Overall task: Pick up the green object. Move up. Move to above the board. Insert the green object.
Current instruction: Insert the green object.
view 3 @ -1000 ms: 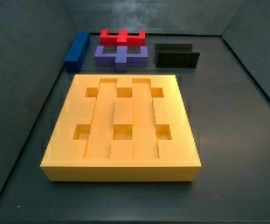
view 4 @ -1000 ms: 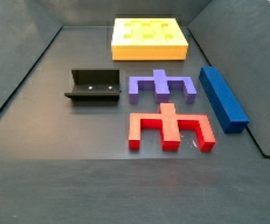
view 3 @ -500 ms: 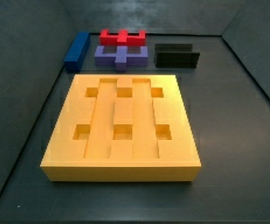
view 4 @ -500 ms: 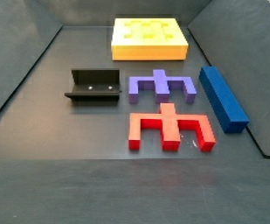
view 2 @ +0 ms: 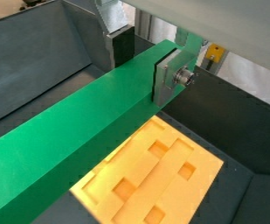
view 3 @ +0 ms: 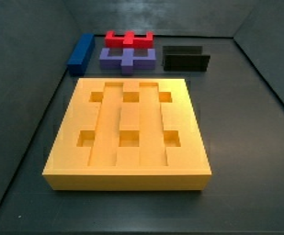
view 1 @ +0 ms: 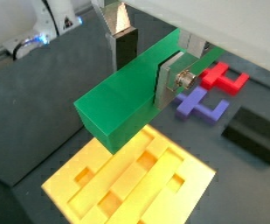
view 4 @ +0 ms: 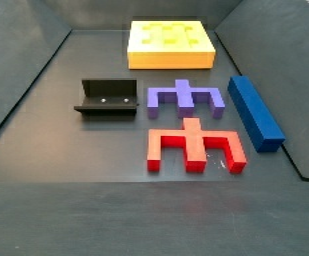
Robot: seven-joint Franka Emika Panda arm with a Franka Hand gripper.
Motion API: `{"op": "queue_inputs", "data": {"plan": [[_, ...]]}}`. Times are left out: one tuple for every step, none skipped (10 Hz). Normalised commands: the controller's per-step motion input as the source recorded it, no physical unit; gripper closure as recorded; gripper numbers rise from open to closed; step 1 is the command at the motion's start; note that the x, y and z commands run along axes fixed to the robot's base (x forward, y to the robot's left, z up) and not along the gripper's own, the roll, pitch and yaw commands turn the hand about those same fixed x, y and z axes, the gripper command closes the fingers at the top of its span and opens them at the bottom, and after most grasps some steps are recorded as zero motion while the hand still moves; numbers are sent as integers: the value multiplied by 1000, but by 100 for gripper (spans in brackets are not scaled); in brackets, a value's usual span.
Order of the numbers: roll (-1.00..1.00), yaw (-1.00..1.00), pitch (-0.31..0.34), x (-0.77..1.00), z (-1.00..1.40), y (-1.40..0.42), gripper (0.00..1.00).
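Both wrist views show the gripper [view 1: 147, 59] up in the air over the board [view 1: 96, 184], fingers [view 1: 121, 42] pinching the green object [view 1: 128, 94] across its narrow width. It's a long green bar [view 2: 85, 122], carried clear of the floor, with the yellow-orange board [view 2: 190, 175] right beneath it. I can't see the arm or the bar in either side view.

Going left to right in a side view: blue bar [view 3: 79, 51] at the far left along the wall, red piece [view 3: 128, 39] with the purple piece [view 3: 126, 58] just in front of it, then the fixture [view 3: 186, 58] on the right. The slab [view 3: 130, 128] sits nearer the camera, close in front of that row, six square holes open.

From the opposite side view: fixture [view 4: 106, 99] left, purple piece [view 4: 185, 96] and red piece [view 4: 192, 144] in the middle, blue bar [view 4: 254, 110] right, board [view 4: 170, 45] at the back.

In a wrist view, the red piece [view 1: 225, 79], purple piece [view 1: 200, 106] and fixture [view 1: 259, 134] lie beyond the board.
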Motion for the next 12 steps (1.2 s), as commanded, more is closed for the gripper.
{"op": "queue_inputs", "data": {"plan": [[-136, 77, -87, 66, -709, -600, 100], [0, 114, -170, 46, -746, -603, 100], [24, 86, -149, 111, -723, -474, 100], [0, 60, -133, 143, -777, -297, 100], [0, 120, -139, 251, -860, -123, 100], [0, 154, -136, 294, -866, -89, 100], [-11, 157, -141, 303, -849, -103, 100], [16, 169, -124, 331, -837, -174, 100], [123, 171, -107, 251, -791, -186, 100], [196, 134, -90, 180, -757, -191, 100], [267, 129, -59, 137, -671, -174, 100], [340, 117, -21, 160, -574, -149, 100]]}}
